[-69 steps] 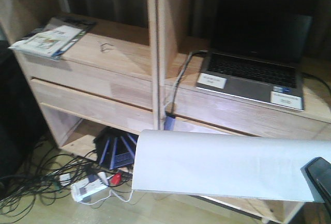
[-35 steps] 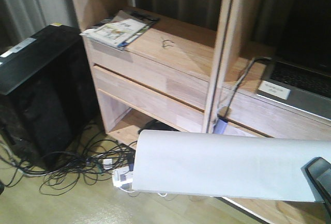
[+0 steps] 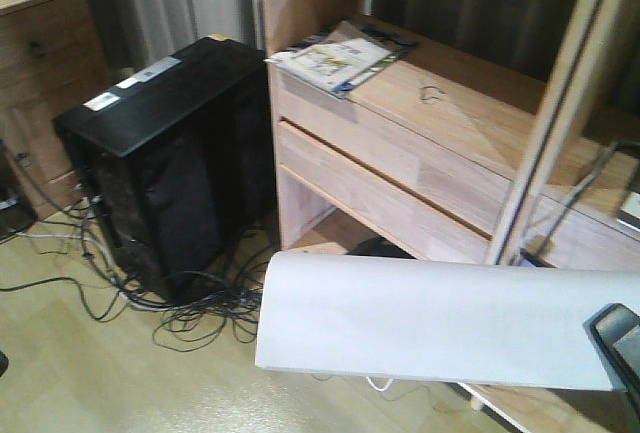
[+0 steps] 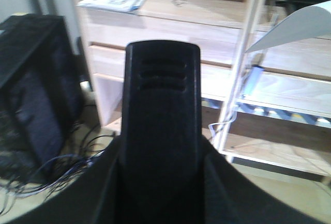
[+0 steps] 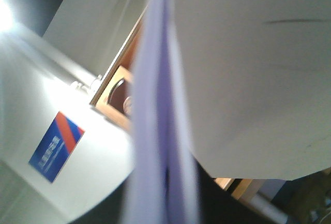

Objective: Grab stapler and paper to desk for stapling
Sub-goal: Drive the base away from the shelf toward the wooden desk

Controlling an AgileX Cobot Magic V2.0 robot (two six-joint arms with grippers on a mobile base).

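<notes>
**Pale floor and oak shelving seen behind two loaded arms**

Pale wood-look floor (image 3: 70, 373) fills the lower left of the front view. A light oak shelf unit (image 3: 400, 153) with a drawer front is seen across the right. To the left of the unit, a black computer tower (image 3: 160, 173) is stood on the floor. A tangle of dark cables (image 3: 200, 318) is spread around the tower's base.

The paper (image 3: 420, 318) is held in the air in front of the unit's lower part. It is bowed, and its free left edge is stretched toward the tower. Its right end is pinched by the right gripper (image 3: 618, 338), whose jaws are clamped on the sheets. In the right wrist view the stack is seen edge-on and blurred.

A few magazines (image 3: 340, 58) are laid at the left end of the shelf top.

In the left wrist view the stapler (image 4: 163, 105) is seen end-on as a black ribbed body. It is gripped between the jaws of the left gripper (image 4: 163, 182), clear of any surface.
</notes>
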